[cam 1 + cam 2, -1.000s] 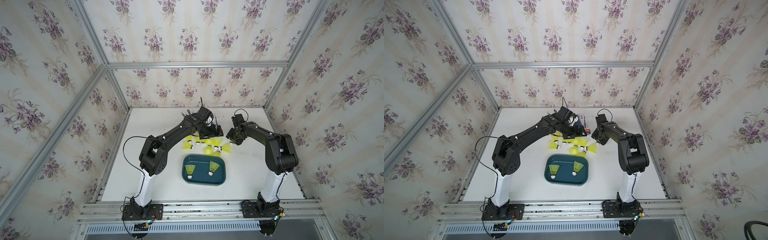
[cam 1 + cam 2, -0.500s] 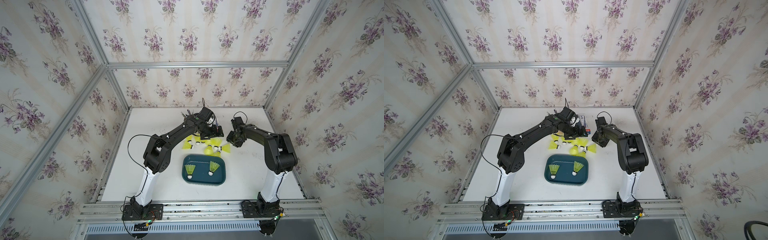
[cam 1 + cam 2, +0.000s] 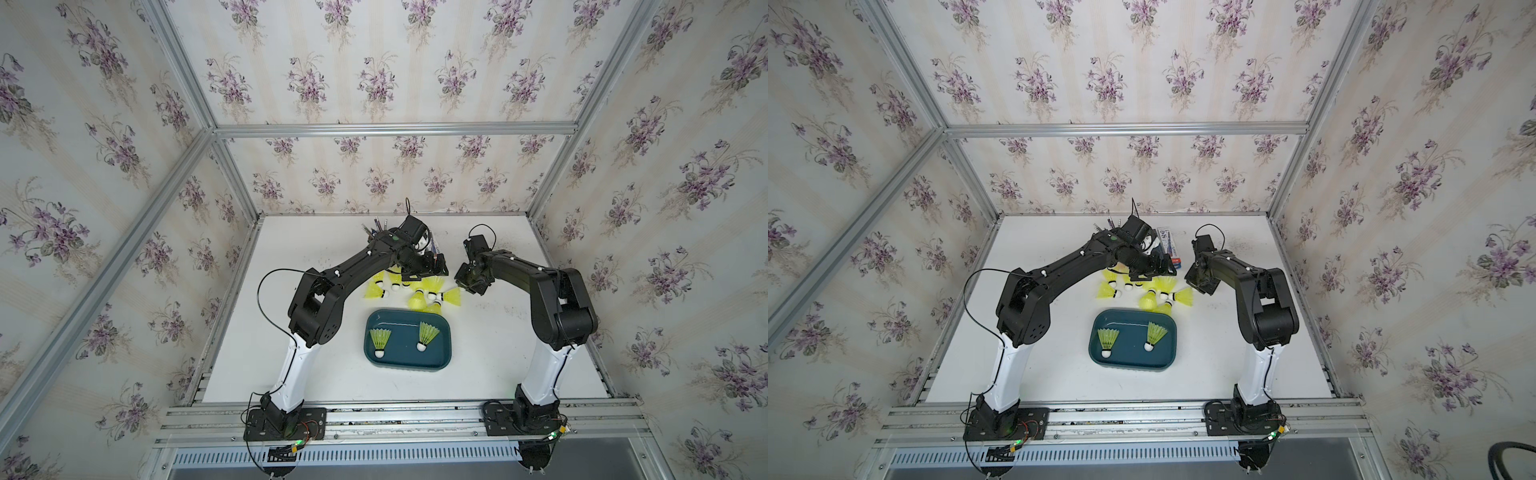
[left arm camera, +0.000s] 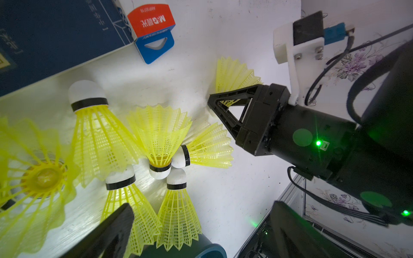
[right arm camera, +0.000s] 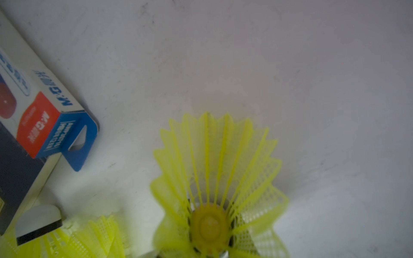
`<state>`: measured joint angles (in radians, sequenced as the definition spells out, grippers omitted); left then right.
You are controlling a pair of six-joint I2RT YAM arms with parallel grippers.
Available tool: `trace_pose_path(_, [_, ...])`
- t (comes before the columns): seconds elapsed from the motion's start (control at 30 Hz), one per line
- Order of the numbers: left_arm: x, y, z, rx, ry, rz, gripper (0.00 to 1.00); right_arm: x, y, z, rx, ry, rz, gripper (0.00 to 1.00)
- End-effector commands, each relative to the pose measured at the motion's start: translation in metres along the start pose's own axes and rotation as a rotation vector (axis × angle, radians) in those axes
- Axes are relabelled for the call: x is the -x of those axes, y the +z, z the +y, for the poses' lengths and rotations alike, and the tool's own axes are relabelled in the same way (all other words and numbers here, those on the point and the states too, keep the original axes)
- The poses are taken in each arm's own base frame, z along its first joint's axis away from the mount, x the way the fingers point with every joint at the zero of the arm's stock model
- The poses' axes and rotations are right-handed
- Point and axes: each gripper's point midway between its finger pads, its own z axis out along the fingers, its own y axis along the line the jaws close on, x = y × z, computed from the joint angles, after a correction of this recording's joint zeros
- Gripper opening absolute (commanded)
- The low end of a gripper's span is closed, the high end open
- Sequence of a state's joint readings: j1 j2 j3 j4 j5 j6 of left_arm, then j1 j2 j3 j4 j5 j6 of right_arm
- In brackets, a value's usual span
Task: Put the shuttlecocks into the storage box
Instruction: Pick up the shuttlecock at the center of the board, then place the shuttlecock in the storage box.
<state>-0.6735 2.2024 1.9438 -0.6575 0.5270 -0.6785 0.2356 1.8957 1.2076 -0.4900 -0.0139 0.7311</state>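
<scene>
The dark teal storage box (image 3: 444, 332) (image 3: 1170, 332) lies at the table's middle front with two yellow-green shuttlecocks (image 3: 380, 340) (image 3: 1156, 333) lying in it. Several more shuttlecocks (image 3: 417, 298) (image 4: 100, 134) are heaped just behind it. At the heap's right edge, my right gripper (image 3: 464, 287) (image 4: 212, 105) is shut on the skirt of a shuttlecock (image 5: 214, 178) (image 4: 234, 73). My left gripper (image 3: 434, 270) (image 4: 201, 232) hovers open over the heap's back. One skirt (image 4: 178, 219) and the box's corner (image 4: 212, 251) show between its fingers, touching neither.
A dark blue book (image 4: 44, 33) and a red-and-blue carton (image 4: 152, 26) (image 5: 44, 125) lie just behind the heap. A cup of pens (image 3: 376, 230) stands at the back, behind the left arm. Papered walls close in the table on three sides.
The right gripper's jaws have closed on the shuttlecock at the heap's right edge. The left arm has shifted a little; its gripper stays open.
</scene>
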Motion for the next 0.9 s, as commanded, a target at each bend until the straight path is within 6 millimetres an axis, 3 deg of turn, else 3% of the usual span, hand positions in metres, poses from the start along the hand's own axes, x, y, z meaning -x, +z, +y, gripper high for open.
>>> trace_pose_path(0.0, [0.0, 0.0, -0.002, -0.004, 0.019, 0.002, 0.99, 0.002, -0.011, -0.003, -0.014, -0.014, -0.018, 0.17])
trace_pose_path(0.2, [-0.004, -0.012, -0.005, 0.01, 0.047, -0.007, 1.0, 0.003, -0.04, 0.002, 0.015, -0.04, -0.055, 0.17])
trace_pose_path(0.4, [-0.013, -0.039, -0.007, 0.039, 0.087, -0.03, 1.0, -0.017, -0.08, 0.021, 0.058, -0.123, -0.083, 0.17])
trace_pose_path(0.63, [-0.046, -0.074, 0.008, 0.09, 0.109, -0.036, 1.0, -0.072, -0.123, 0.047, 0.119, -0.248, -0.074, 0.18])
trace_pose_path(0.87, [-0.087, -0.105, 0.033, 0.153, 0.11, -0.038, 1.0, -0.146, -0.143, 0.06, 0.162, -0.379, 0.006, 0.19])
